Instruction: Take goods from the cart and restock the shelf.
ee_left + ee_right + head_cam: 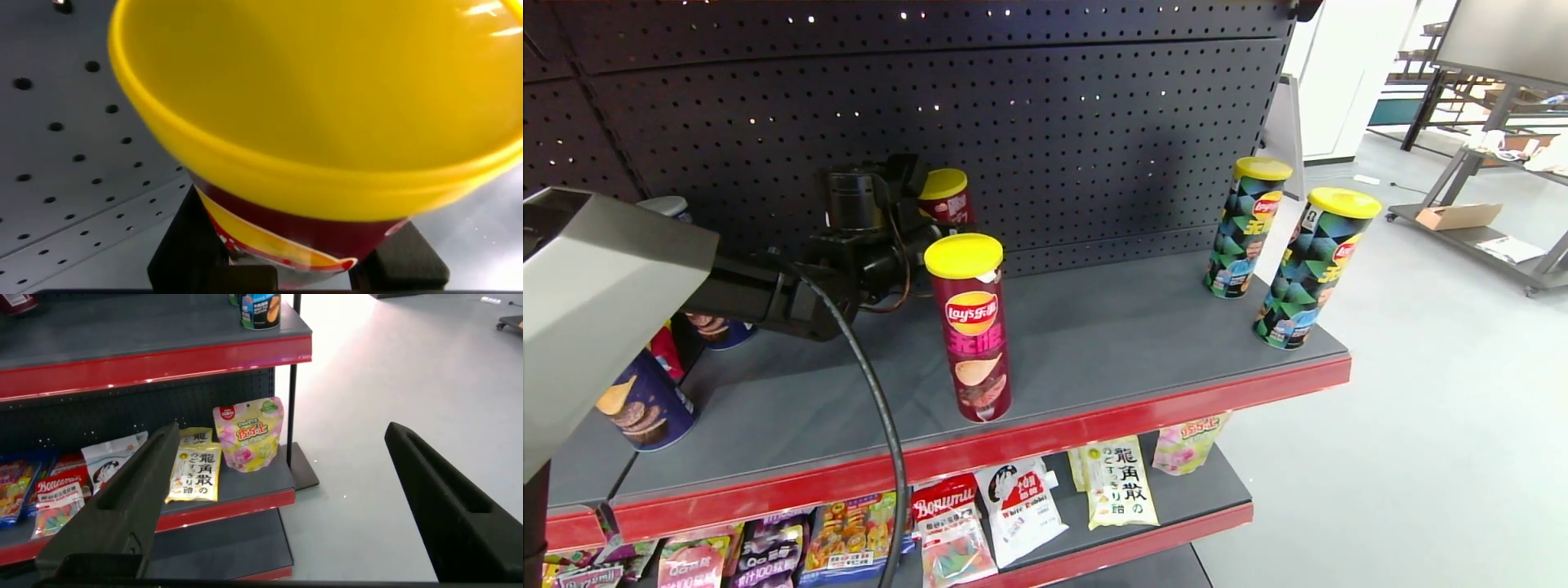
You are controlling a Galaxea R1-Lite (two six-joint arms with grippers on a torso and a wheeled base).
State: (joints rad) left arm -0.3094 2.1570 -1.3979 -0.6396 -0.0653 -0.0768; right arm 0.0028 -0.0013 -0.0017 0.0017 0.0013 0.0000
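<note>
At the back of the grey top shelf (1143, 327), my left gripper (916, 219) is shut on a dark red chip can with a yellow lid (945, 194), close to the pegboard. In the left wrist view that can (327, 106) sits between the two black fingers (184, 253) of the left gripper (294, 265). Its base is hidden. A second, identical red can (972, 327) stands upright in front of it, near the red shelf edge. My right gripper (286, 514) is open and empty, out in front of the shelf, pointing nearly level towards it.
Two green-patterned cans (1245, 229) (1315, 269) stand at the shelf's right end. Blue cans (645, 400) (715, 327) stand at the left, partly behind my arm. Snack bags (1111, 482) (249, 433) fill the lower shelf. Open floor (1421, 408) lies to the right.
</note>
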